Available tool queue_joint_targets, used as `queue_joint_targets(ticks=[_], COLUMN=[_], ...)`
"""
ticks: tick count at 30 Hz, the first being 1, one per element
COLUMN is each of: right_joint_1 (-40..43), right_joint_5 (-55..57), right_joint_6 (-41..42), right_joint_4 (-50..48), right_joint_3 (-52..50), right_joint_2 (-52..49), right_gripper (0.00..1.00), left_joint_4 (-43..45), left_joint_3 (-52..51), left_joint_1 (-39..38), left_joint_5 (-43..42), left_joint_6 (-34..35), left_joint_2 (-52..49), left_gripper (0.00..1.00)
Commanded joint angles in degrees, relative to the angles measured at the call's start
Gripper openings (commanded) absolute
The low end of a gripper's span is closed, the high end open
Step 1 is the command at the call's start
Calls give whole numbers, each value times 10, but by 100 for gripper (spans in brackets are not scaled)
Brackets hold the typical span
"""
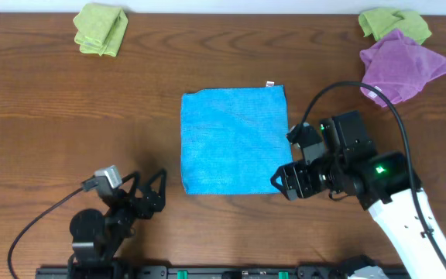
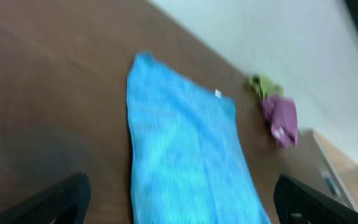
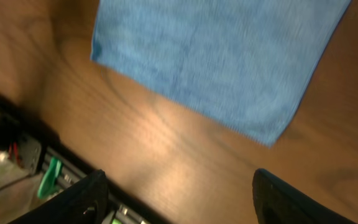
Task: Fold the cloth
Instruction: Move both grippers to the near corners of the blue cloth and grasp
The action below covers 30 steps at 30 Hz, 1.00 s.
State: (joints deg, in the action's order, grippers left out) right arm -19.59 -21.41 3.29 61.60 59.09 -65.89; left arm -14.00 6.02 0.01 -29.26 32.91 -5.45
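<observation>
Cloth (image 1: 235,139) lies flat at centre frame on the table (image 1: 53,116), white tag (image 1: 270,84) at its upper right corner, no fold visible. Right gripper (image 1: 291,159) sits just beside the cloth's right edge, fingers (image 3: 79,199) wide and empty. Left gripper (image 1: 145,187) is lower left, off the cloth, also spread wide and holding nothing. Step looks like lining up for the first fold. Next move needs a pinch on the right edge or corner, then a lift and carry across to the left edge

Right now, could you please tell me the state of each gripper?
Left gripper: open, holding nothing, clear of the cloth.
Right gripper: open, holding nothing, at the cloth's right edge.
</observation>
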Motion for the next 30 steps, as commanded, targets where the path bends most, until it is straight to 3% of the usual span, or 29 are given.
queue_joint_targets(ticks=[1, 3, 6, 10, 13, 15, 16, 20, 23, 30], right_joint_1=[10, 27, 50, 64, 61, 60, 61, 67, 91, 178], right_joint_5=[2, 2, -10, -66, -65, -58, -44, 5, 11, -27], right_joint_6=[2, 5, 5, -8, -8, -8, -8, -31, -36, -60], right_joint_4=[-9, -9, -15, -45, -63, -84, -89, -92, -92, -90], right_joint_3=[0, 0, 0, 0, 0, 0, 0, 0, 0, -24], right_joint_2=[0, -8, -18, -26, -27, -27, -27, -27, -27, -27], right_gripper=[77, 82, 99, 99, 99, 94, 98, 99, 99, 95], left_joint_4=[5, 45, 106, 149, 149, 144, 140, 97, 47, 48], left_joint_3=[-13, -13, -12, -2, 24, 59, 73, 162, 204, 210], left_joint_1=[3, 3, 3, 3, 3, -1, -6, -70, -101, -105], left_joint_5=[-61, -101, -141, -161, -180, -194, -196, -174, -139, -119], left_joint_6=[-27, -27, -27, -27, -42, -42, -42, -61, -62, -61], left_joint_2=[-57, -114, -188, -305, -378, -431, -447, -532, -558, -563], left_gripper=[95, 95, 95, 95, 96, 96, 96, 96, 96, 96])
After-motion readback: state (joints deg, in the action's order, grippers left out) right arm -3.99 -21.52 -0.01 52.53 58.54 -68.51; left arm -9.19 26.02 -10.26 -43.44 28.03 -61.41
